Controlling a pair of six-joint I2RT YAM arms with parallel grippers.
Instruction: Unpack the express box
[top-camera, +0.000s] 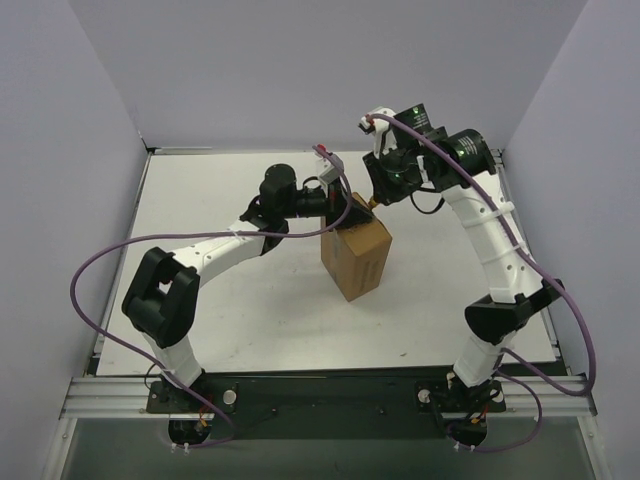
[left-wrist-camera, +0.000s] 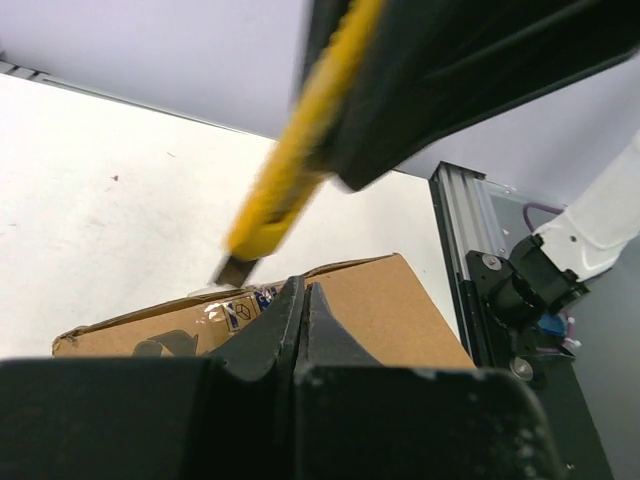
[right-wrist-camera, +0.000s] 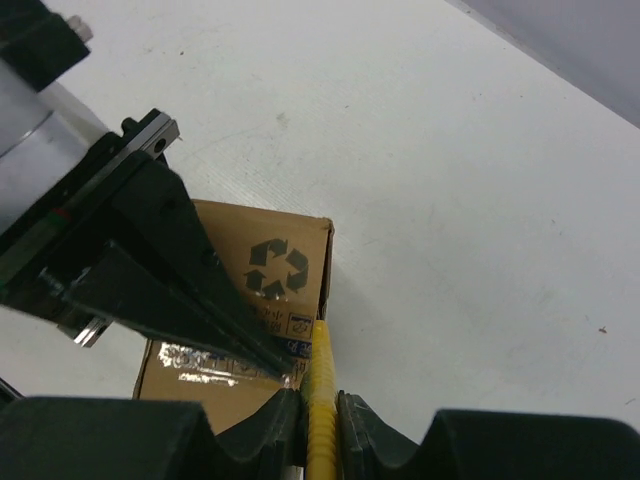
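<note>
The express box (top-camera: 356, 257), a brown carton with clear tape and a recycling mark, stands mid-table. It also shows in the left wrist view (left-wrist-camera: 390, 310) and the right wrist view (right-wrist-camera: 262, 268). My left gripper (top-camera: 347, 214) is shut with nothing between its fingers (left-wrist-camera: 285, 318), and its tips rest on the box's top far edge. My right gripper (top-camera: 373, 203) is shut on a yellow utility knife (right-wrist-camera: 322, 372). The knife (left-wrist-camera: 298, 150) slants down, its blade tip at the taped top of the box beside the left fingers.
The white table (top-camera: 200, 300) is walled by pale panels on three sides. An aluminium rail (left-wrist-camera: 455, 225) runs along its right edge. The right arm's white links (top-camera: 490, 240) rise at the right. The frame bar (top-camera: 320, 390) lies at the near edge.
</note>
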